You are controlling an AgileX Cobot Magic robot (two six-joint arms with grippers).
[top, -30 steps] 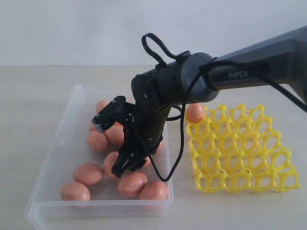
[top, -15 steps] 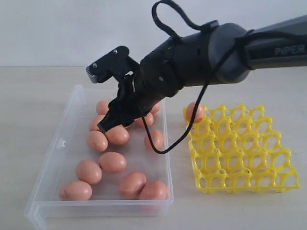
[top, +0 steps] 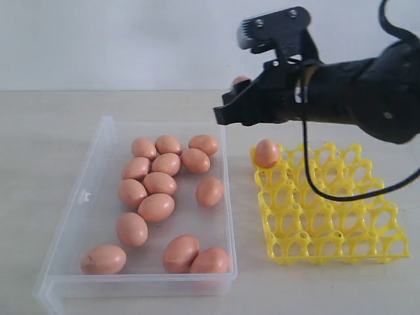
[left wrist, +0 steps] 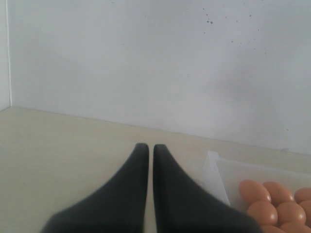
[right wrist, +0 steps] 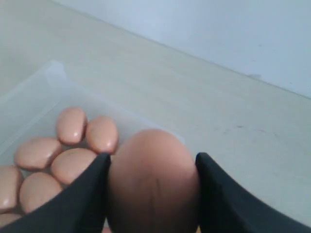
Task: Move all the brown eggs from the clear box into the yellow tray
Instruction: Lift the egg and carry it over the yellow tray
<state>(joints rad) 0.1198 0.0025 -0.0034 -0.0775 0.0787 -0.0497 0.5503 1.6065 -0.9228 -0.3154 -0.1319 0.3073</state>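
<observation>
Exterior view gave us the whole layout, so we used the clear box as our reference point for everything. Fourteen brown eggs lay on the floor of the box. Most were bunched toward its far end, one sat alone by its right wall, a couple were around the middle, and three sat along its near wall.

The yellow tray sat on the table just to the right of the box, with a small gap between them. One tray egg was already parked in a corner cup, the cup closest to the box's far right corner. Every other cup we could see was bare lattice.

The right pincer hung in the air above the box's far right corner, well clear of the eggs lying in the box. It was pinching a held egg, and from that angle only the top of it peeked out. Right wrist view made it obvious: both black fingers were snug against the sides of that egg, with part of the box and several eggs below.

Left wrist view showed the left pincer pressed together with just a thin line between its fingers and nothing in it. It was over bare table outside the box, with one corner of the box and a few eggs in sight.
</observation>
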